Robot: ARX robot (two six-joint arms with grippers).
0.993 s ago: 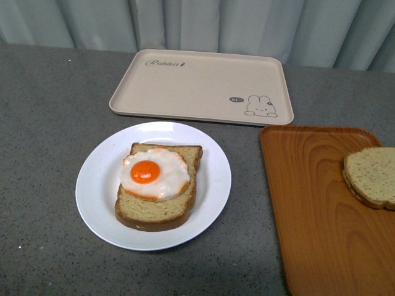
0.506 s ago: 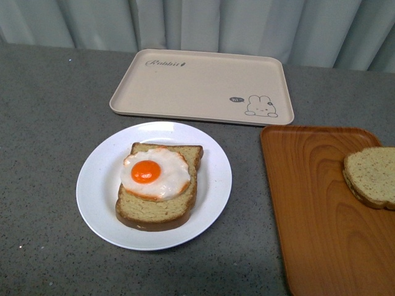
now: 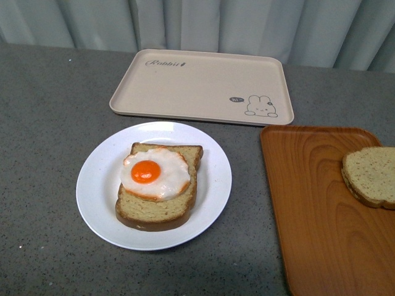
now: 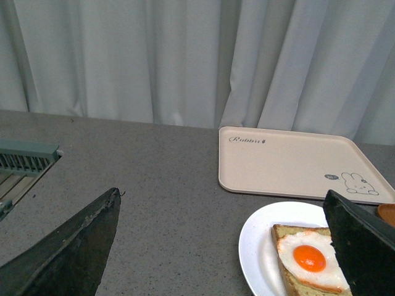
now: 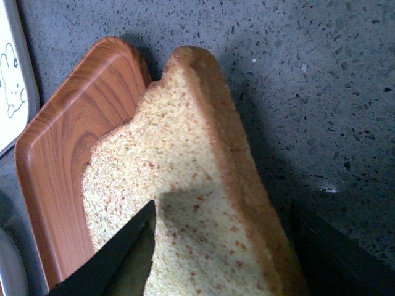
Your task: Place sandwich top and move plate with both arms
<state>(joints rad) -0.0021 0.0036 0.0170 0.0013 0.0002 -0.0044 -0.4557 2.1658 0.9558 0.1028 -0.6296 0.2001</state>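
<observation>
as its fingers are standing wide apart, left gripper (image 4: 221, 194): gaping, holding nothing
right gripper (image 5: 222, 206): straddling the sandwich top (image 5: 185, 154); cannot tell whether clamping
plate (image 3: 92, 185): sitting lower centre, carrying egg-topped bread (image 3: 157, 206)
sandwich top: lying at right edge of front view, on wooden tray (image 3: 321, 209)
rabbit tray (image 3: 197, 86): lying upper centre, beyond plate

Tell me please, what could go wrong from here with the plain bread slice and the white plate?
1. The right gripper straddles the sandwich top near its crust; the slice may bend or slip when lifted.
2. The fried egg looks raised at the yolk, so the top might sit tilted or slide off.
3. The plate is glossy with a low rim; it may slip when gripped.
</observation>
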